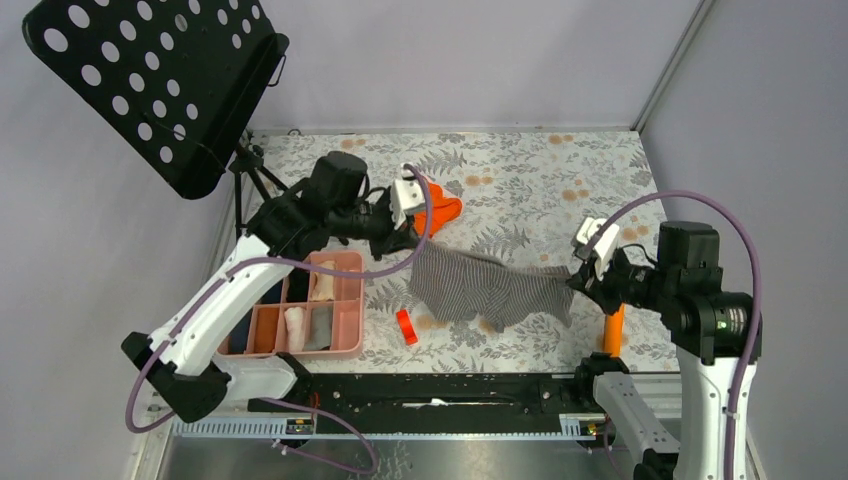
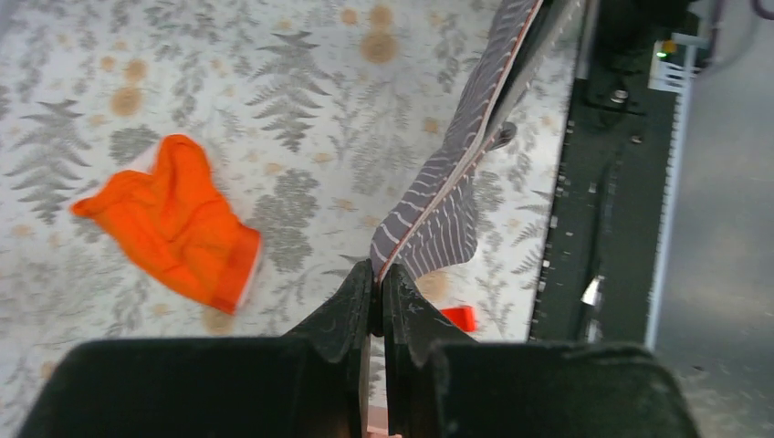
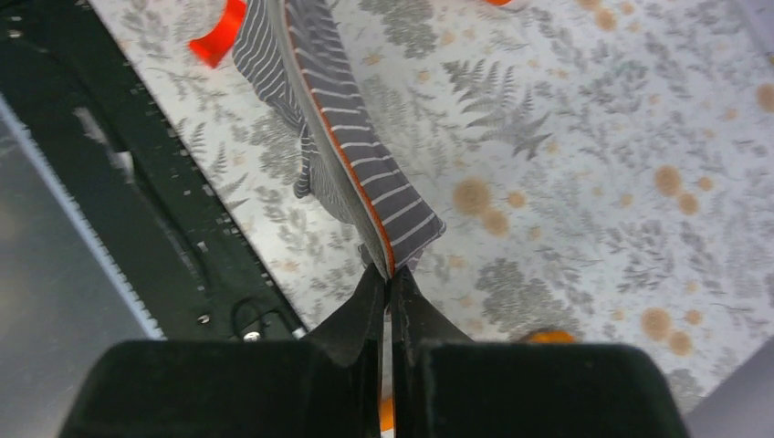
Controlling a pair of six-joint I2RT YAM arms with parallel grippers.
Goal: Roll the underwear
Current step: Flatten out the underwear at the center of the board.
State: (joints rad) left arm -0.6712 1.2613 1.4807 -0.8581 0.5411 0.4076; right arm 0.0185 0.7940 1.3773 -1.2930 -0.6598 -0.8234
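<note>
Top external: table (image 1: 520, 180) with a fern-print cover.
- Grey underwear (image 1: 490, 290), striped, stretched in the air between the two grippers, over the near middle of the table and sagging at its centre.
- Left gripper (image 1: 410, 240): fingers closed on the garment's left corner.
- Right gripper (image 1: 576, 279): fingers closed on its right corner.
- Orange underwear (image 1: 441, 211): crumpled on the table, just beyond the left gripper, toward the middle.
- Red block (image 1: 405, 326): on the table by the near edge, below the grey underwear's left end.
- Pink tray (image 1: 350, 300): near left corner, with pale and dark cloth pieces in some compartments.
- Orange cylinder (image 1: 613, 331): near the near right corner, partly hidden by the right arm.
- Black perforated stand (image 1: 150, 80): far left corner.

Left wrist: fingertips pressed together on the grey underwear's hem (image 2: 456, 173), which runs taut up and away. Orange underwear (image 2: 178, 228) lies flat to the left, and the red block (image 2: 461, 318) is just to the right.

Right wrist: fingertips pinched on the hem (image 3: 365, 164), with the cloth hanging clear of the table and the red block (image 3: 217, 36) beyond.
</note>
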